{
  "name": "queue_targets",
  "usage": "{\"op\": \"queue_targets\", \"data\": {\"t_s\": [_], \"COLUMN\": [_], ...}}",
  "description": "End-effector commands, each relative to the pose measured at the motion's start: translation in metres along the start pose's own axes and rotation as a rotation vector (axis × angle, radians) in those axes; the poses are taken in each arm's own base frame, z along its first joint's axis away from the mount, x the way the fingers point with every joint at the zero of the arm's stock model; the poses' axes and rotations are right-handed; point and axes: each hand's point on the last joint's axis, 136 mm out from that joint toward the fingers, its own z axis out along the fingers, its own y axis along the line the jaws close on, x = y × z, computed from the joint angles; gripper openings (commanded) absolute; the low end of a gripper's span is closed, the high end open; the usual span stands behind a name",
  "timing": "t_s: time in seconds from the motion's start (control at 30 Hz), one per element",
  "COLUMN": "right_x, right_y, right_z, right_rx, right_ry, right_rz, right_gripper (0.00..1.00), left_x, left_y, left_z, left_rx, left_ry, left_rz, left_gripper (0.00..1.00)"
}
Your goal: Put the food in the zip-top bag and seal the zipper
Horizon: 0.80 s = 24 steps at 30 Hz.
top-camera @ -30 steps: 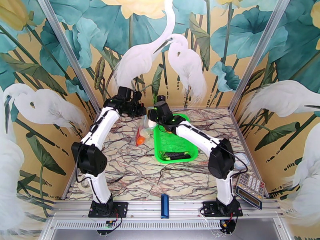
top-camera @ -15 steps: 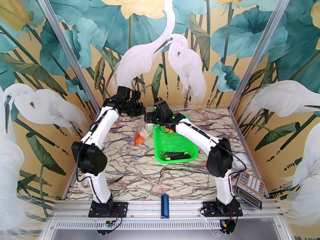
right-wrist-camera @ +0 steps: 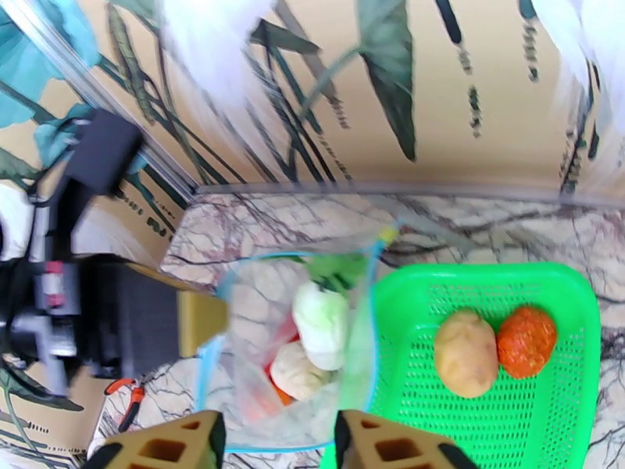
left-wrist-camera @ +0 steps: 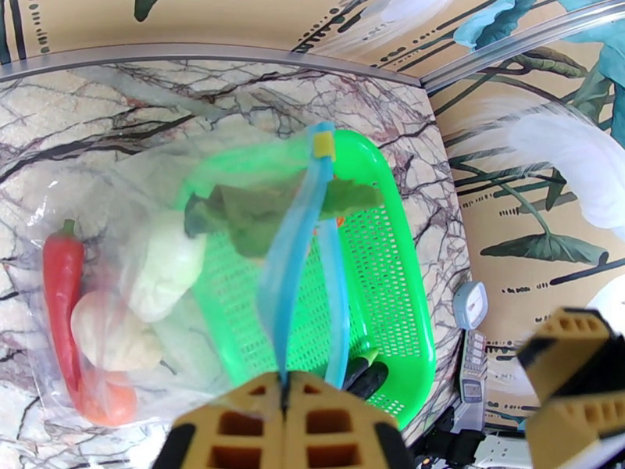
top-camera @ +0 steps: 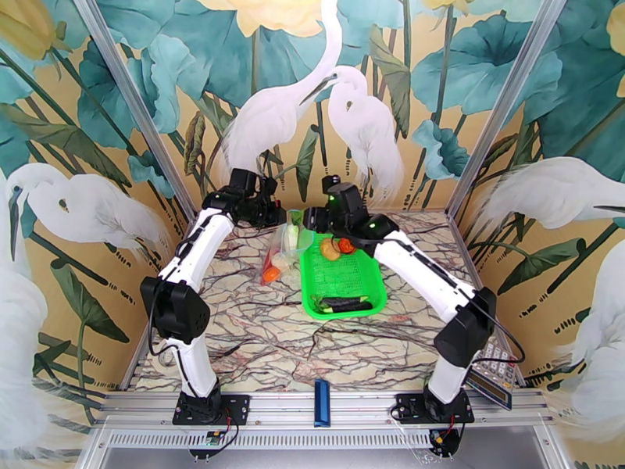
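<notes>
Left end effector [left-wrist-camera: 285, 391] clamps the zipper [left-wrist-camera: 291, 259] of the zip-top bag [left-wrist-camera: 117, 189].

No readable text or labels anywhere, calculator [top-camera: 500, 381] keys too small to make out

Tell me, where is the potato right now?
In the right wrist view, the potato lies in the green basket beside the tomato, just right of the clear bag.

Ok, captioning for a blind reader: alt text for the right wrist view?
An open clear bag holds a radish and garlic; beside it, a green basket holds a potato and tomato. The right gripper hangs open above them.
</notes>
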Motion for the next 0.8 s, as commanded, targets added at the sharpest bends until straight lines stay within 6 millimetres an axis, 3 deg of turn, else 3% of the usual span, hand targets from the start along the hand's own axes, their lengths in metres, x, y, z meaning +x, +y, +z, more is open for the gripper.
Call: {"op": "queue_targets", "data": {"t_s": [0.0, 0.37, 0.5, 0.77], "right_x": [0.050, 0.064, 0.068, 0.074], "right_y": [-0.017, -0.030, -0.033, -0.039], "right_z": [0.027, 0.065, 0.070, 0.077], "right_rx": [0.013, 0.028, 0.038, 0.045], "right_ry": [0.190, 0.262, 0.276, 0.299], "right_rz": [0.060, 0.128, 0.135, 0.150], "right_gripper": [0.44, 0.44, 0.42, 0.22], "left_x": [-0.001, 0.002, 0.003, 0.007], "left_y": [-0.009, -0.008, -0.006, -0.002], "left_z": [-0.008, -0.008, -0.009, -0.007], "left_rx": [0.016, 0.013, 0.005, -0.011], "left_ry": [-0.016, -0.014, -0.012, -0.005], "left_rz": [0.022, 0.021, 0.024, 0.022], "left_gripper": [0.00, 0.00, 0.00, 0.00]}}
